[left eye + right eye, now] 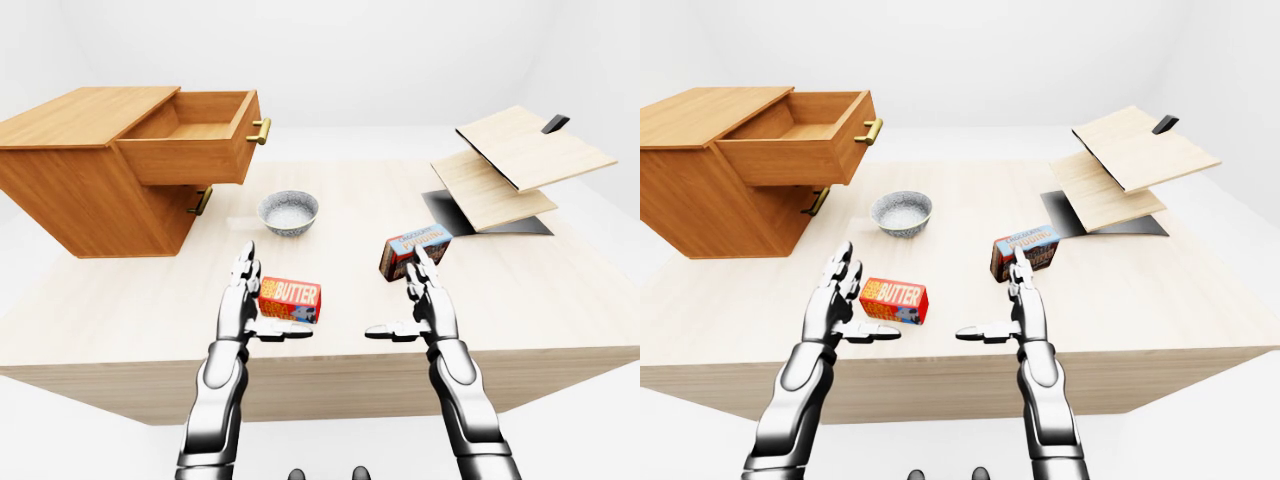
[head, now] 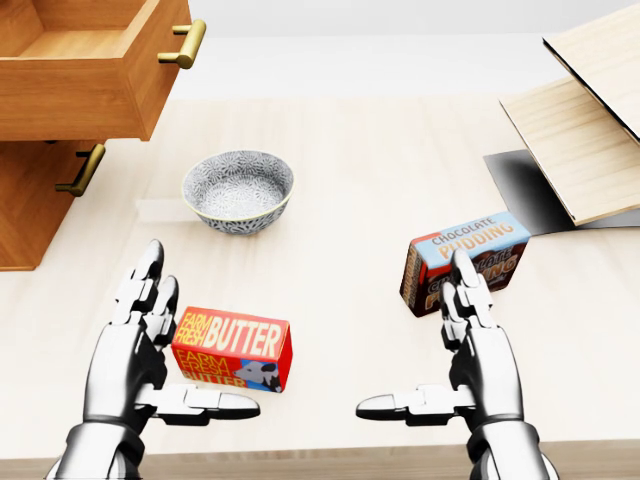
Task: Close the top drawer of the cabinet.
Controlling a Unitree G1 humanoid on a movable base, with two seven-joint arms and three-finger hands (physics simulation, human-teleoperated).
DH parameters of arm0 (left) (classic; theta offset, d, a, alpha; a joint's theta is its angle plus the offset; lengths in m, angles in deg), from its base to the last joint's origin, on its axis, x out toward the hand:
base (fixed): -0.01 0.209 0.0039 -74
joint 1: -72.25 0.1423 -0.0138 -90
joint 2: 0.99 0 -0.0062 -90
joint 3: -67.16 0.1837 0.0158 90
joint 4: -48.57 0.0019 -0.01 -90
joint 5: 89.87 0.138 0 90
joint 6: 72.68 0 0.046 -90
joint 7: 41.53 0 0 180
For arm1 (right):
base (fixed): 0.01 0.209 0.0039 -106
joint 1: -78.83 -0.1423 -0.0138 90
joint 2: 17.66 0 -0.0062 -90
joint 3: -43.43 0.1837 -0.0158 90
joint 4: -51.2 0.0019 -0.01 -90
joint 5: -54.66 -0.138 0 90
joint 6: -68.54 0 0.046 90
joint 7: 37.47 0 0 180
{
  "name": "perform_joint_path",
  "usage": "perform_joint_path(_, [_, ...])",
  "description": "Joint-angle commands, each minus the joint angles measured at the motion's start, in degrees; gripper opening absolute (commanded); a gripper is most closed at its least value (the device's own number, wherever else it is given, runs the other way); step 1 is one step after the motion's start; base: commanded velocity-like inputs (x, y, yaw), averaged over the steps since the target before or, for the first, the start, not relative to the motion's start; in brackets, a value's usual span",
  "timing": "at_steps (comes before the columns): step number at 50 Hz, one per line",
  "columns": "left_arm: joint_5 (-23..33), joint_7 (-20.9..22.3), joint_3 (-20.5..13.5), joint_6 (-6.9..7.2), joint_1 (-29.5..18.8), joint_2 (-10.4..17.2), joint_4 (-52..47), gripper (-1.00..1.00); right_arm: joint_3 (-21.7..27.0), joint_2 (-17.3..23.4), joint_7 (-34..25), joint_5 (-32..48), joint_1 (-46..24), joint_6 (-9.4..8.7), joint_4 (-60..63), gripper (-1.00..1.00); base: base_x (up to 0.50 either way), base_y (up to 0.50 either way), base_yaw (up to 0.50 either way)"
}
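Left-eye view showed the top drawer (image 1: pixel 195 135) pulled out of the cabinet (image 1: pixel 90 185) at upper left, while both hands, left hand (image 1: pixel 240 300) and right hand (image 1: pixel 425 300), hovered spread over the table (image 1: pixel 350 200), so reaching for the drawer front seemingly came next.

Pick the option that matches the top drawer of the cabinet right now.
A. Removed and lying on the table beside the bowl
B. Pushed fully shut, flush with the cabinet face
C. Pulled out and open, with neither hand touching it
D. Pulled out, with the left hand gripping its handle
C: the top drawer juts out of the cabinet, while the left hand and right hand hover open near the table's lower edge.
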Motion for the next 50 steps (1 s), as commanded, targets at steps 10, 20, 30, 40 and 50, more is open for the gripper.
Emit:
perform_joint_path(10, [-3.2,1.0,-0.7,0.88,-7.9,0.8,-19.6,1.00,-0.6,0.2,-1.0,1.1,-0.6,2.74,2.6,1.00,0.00,0.00,0.00])
perform_joint_path(20, [-4.0,0.7,-1.8,0.88,-9.4,1.7,-24.9,1.00,-0.2,0.5,-1.0,3.1,-1.6,3.53,2.7,1.00,0.00,0.00,0.00])
perform_joint_path(30, [-4.7,0.8,-2.8,0.88,-9.0,2.0,-24.7,1.00,0.2,0.5,-0.7,3.0,-1.7,3.16,2.5,1.00,0.00,0.00,0.00])
perform_joint_path(40, [-5.2,0.6,-3.1,0.88,-9.4,2.3,-25.4,1.00,0.6,0.4,-0.1,2.1,-2.0,2.86,2.3,1.00,0.00,0.00,0.00])
perform_joint_path(50, [-5.4,0.7,-2.9,0.88,-8.7,2.1,-25.9,1.00,0.2,0.4,-0.4,1.5,-1.4,2.20,2.7,1.00,0.00,-0.19,0.00])
